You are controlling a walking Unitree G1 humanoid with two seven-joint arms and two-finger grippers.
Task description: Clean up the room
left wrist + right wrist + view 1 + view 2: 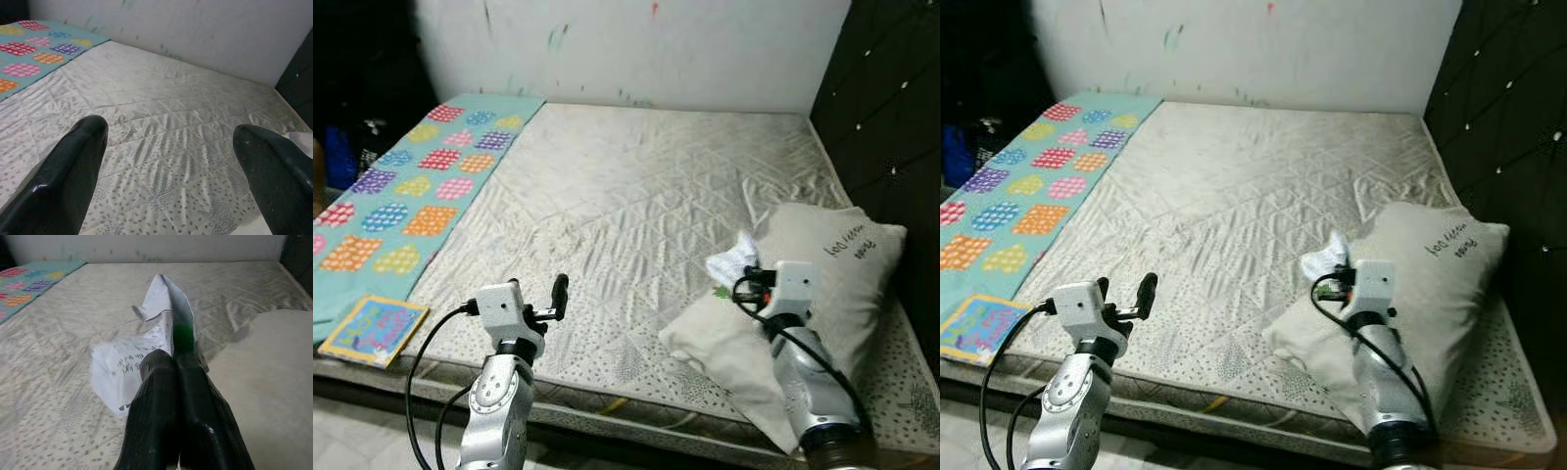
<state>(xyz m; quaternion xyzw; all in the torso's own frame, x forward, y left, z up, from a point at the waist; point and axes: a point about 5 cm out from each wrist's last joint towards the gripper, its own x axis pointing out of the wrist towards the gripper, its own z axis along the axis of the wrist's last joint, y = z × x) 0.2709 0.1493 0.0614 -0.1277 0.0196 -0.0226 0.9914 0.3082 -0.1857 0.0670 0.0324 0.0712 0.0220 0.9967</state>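
A crumpled white paper wrapper (732, 260) with black print and a green spot is pinched in my right gripper (168, 357), whose fingers are shut on it; it hangs well above the left end of the grey pillow (822, 294). In the right wrist view the wrapper (146, 342) sticks out past the closed fingertips. My left gripper (168, 134) stands open with nothing in it, held high over the near left part of the grey quilted mattress (636, 186). One of its black fingers (560, 291) shows in the left eye view.
A teal cloth with coloured patches (411, 186) covers the mattress's left side, and a colourful book (374, 329) lies at its near corner. A dark padded headboard (886, 108) stands on the right, a white wall (636, 44) behind.
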